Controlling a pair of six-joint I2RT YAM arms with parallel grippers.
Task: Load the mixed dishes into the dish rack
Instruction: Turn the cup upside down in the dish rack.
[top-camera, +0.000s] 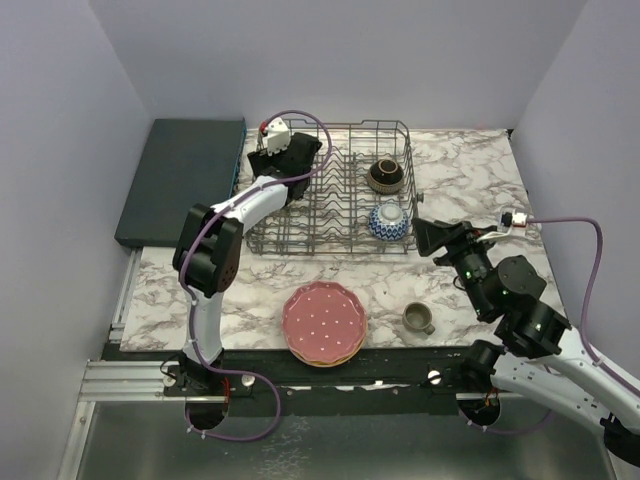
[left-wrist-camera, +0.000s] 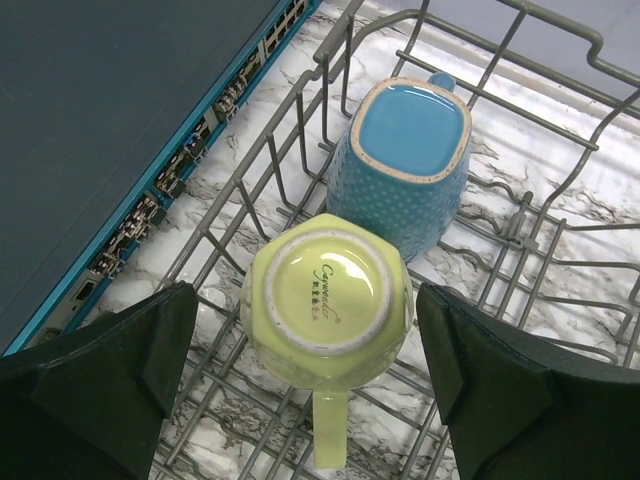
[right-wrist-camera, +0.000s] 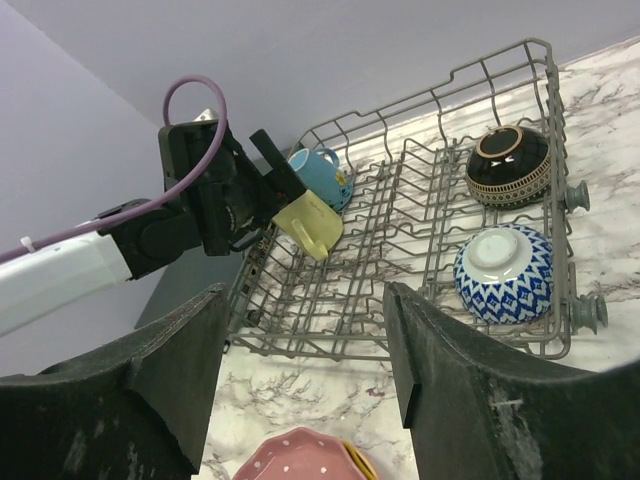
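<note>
A: What is in the dish rack (top-camera: 330, 200), counted?

B: Two mugs and two bowls. The yellow mug (left-wrist-camera: 325, 300) stands upside down at the rack's far left corner, its printed base up and its handle pointing back toward the wrist. The blue mug (left-wrist-camera: 400, 165) is just behind it, so close that I cannot tell whether they touch.

A: And the bowls?

B: Both are upside down at the right end: a dark brown bowl (top-camera: 385, 175) at the back and a blue patterned bowl (top-camera: 388, 221) in front of it.

A: Where is the yellow mug relative to the jaws?

B: It sits right between the fingers of the left gripper (left-wrist-camera: 305, 350), with a clear gap on one side and almost none on the other. The jaws are spread wide and grip nothing.

A: What lies outside the rack?

B: One olive-grey mug (top-camera: 418, 318) stands upright on the marble table (top-camera: 460, 180), beside one stack of dotted plates (top-camera: 323, 322). The top plate is pink, with an orange rim under it. I cannot count more.

A: The right gripper (right-wrist-camera: 305, 370)?

B: It hovers just off the rack's near right corner, close to the blue bowl. Its jaws are partly apart with nothing between them.

A: Anything else?

B: One flat dark teal box with a row of ports (top-camera: 185, 180) lies left of the rack.
</note>
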